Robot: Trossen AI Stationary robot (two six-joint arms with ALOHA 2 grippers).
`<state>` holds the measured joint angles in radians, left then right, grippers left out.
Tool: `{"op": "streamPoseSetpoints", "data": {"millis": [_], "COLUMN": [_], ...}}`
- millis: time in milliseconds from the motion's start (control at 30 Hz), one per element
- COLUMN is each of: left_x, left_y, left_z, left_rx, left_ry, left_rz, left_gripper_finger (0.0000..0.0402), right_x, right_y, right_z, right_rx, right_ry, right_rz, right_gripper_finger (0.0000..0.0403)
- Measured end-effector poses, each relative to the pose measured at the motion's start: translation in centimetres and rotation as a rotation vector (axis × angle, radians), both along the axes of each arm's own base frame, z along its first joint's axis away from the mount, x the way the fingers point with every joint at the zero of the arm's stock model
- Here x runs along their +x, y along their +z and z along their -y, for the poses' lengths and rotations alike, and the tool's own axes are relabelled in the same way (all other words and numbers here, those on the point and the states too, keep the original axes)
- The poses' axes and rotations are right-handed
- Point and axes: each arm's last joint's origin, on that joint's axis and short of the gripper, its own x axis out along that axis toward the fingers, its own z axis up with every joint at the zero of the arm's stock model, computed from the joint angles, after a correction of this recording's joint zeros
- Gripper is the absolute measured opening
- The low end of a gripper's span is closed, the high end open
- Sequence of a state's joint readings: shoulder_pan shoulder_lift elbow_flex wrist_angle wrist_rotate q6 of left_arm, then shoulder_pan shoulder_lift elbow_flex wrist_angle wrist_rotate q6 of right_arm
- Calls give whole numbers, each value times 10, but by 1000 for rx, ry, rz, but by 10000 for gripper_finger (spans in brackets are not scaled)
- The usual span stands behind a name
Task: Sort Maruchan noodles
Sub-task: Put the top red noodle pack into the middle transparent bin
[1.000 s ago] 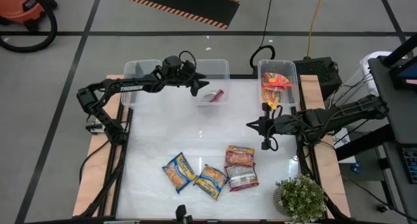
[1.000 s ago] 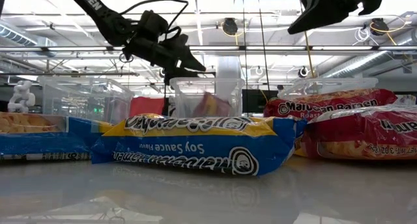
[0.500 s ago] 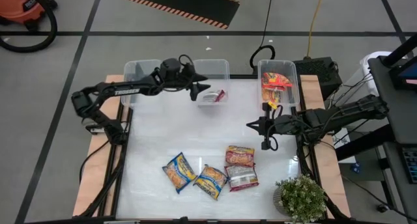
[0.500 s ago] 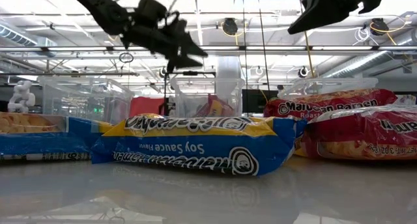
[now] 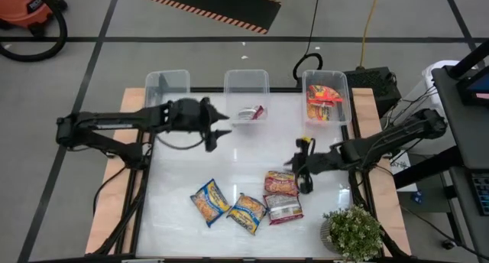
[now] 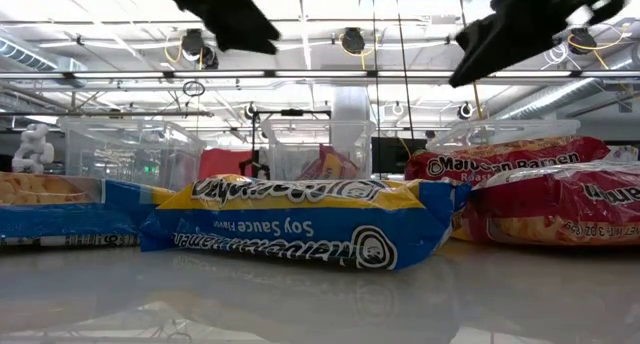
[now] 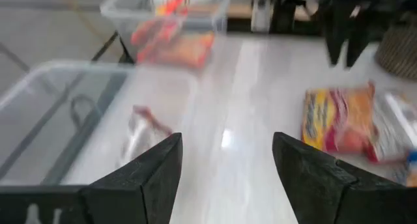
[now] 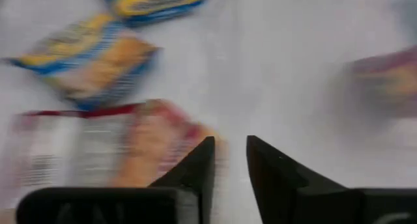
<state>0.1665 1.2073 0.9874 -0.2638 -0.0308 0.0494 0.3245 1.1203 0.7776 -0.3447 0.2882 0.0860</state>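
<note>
Poised above the orange-red flat plastic ramen packet (image 5: 281,183), right gripper (image 5: 303,180) with fingers slightly apart, apparently ready to pick. Empty, fingers spread wide: left gripper (image 5: 217,131) beside the clear plastic middle bin (image 5: 246,79).

Two blue-and-yellow noodle packets (image 5: 209,202) and two orange-red and maroon-and-white packets (image 5: 281,183) are seen on the glossy white table (image 5: 252,152). Orange-red packets are seen in the clear right bin (image 5: 327,102).

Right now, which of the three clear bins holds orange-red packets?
The bin nearest the right arm, at that end of the row: it holds orange-red packets. The middle bin holds one maroon packet; the third bin looks empty.
</note>
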Motion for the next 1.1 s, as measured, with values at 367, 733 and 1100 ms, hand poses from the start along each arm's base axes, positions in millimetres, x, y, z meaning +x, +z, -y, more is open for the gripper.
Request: {"op": "streamPoseSetpoints", "data": {"millis": [367, 733, 1100], "left_x": [-12, -21, -25], "left_y": [-17, -33, -33], "left_z": [62, 100, 115], "left_rx": [8, 35, 24], "left_ry": [-38, -58, -69], "left_rz": [-85, -109, -97], "left_gripper_finger": [243, 243, 243], "right_x": [1, -4, -1], "right_y": [-29, -52, -65], "right_z": [-55, -72, -70], "right_rx": [178, -3, -61], "right_ry": [62, 40, 34], "right_rz": [-106, -165, -228], "right_gripper_finger": [152, 229, 225]}}
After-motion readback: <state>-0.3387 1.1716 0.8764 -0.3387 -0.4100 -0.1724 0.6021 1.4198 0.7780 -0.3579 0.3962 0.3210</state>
